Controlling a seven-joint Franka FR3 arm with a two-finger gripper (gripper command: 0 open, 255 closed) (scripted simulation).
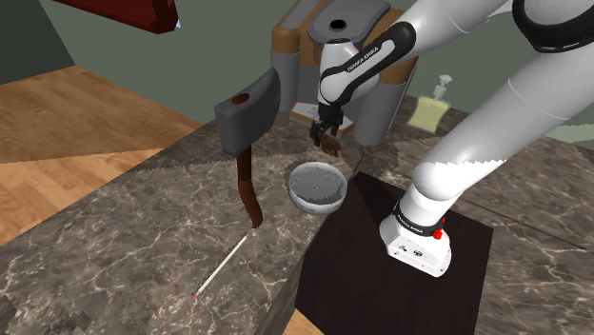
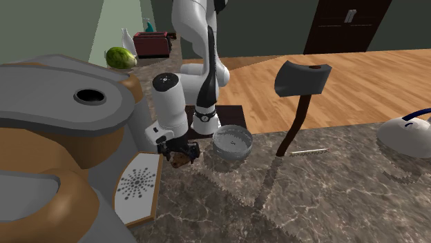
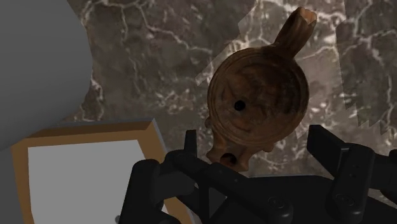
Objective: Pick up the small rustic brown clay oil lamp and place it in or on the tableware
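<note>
We see hand [image 1: 327,131] open around brown oil lamp [image 3: 257,95], resting on table [image 1: 143,228]. Grey bowl [image 1: 317,186] lies near, to second exterior view's right of hand. Lamp long axis points away from hand.

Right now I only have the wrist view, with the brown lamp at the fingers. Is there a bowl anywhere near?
Observer: Yes, the shoulder view shows a grey bowl on the counter by the stand's corner.
Operator: Is the lamp lifted?
Observer: In the second exterior view the oil lamp sits under the open gripper, not lifted off the counter.
Operator: Anything beside the bowl?
Observer: An axe stands head-up at the shoulder view's left of it, apart.
</note>
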